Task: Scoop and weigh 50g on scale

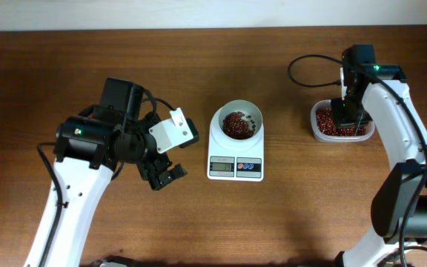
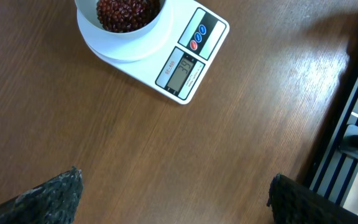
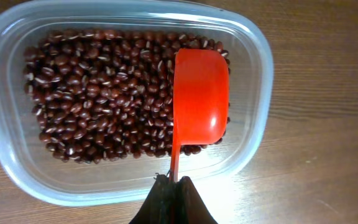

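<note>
While left hand (image 1: 165,176) hangs spread | right hand (image 3: 173,186) pinches red scoop (image 3: 199,99) over beans (image 3: 92,93)

Left pincer (image 1: 166,176) gapes wide (right pincer (image 3: 173,186) clamped tight).

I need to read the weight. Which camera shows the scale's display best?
The left wrist view: the display on the scale is close and large, its digits roughly legible. Overhead shows it small and harder to read. The right wrist view shows only the bean tub and red scoop.
</note>
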Tool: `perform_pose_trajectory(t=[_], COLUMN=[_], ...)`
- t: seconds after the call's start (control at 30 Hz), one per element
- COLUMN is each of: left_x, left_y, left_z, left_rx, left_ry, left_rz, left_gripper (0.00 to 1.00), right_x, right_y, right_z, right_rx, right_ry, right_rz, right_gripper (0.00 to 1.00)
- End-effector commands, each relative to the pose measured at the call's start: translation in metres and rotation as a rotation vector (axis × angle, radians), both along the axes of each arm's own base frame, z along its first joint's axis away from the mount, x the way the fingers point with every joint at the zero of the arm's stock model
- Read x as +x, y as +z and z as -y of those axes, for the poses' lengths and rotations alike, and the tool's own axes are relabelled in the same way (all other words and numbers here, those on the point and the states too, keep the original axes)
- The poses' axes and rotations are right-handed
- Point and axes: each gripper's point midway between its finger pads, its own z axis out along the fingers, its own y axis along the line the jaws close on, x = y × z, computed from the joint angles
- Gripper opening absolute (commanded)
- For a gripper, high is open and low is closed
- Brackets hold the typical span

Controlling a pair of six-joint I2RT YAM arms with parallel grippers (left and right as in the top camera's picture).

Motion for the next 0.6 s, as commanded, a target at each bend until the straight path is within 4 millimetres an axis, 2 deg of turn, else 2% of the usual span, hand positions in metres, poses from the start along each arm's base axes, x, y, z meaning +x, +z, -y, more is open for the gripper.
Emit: perform_pose_trajectory(t=[0.0,0.03,0.33,0.57], left_x=[-0.003,-0.003,-0.003,-0.003], left_y=[0.001,0.001,0.001,0.001], left_z=[-0.001,-0.001,-0.001,-0.001], left_rx=[-0.001,-0.001,-0.001,-0.002], left_ry=[-0.011,-0.011,-0.011,-0.011], left_rz=[0.010,0.010,0.010,0.010], left_gripper=[0.99,0.99,0.99,0.99], right_x=[0.000,-0.002,-0.004,-0.008], right_y=[-0.005,-0.007,-0.008,-0.008], right_z=[-0.012,-0.023,-0.050,-0.055], right_rx=[0.073,0.130,0.288,0.386], right_ry=[0.070,0.112,0.133,0.110], right_rz=[-0.025,-0.036,-0.035,-0.042], right_gripper=[0.04,0.04,0.04,0.04])
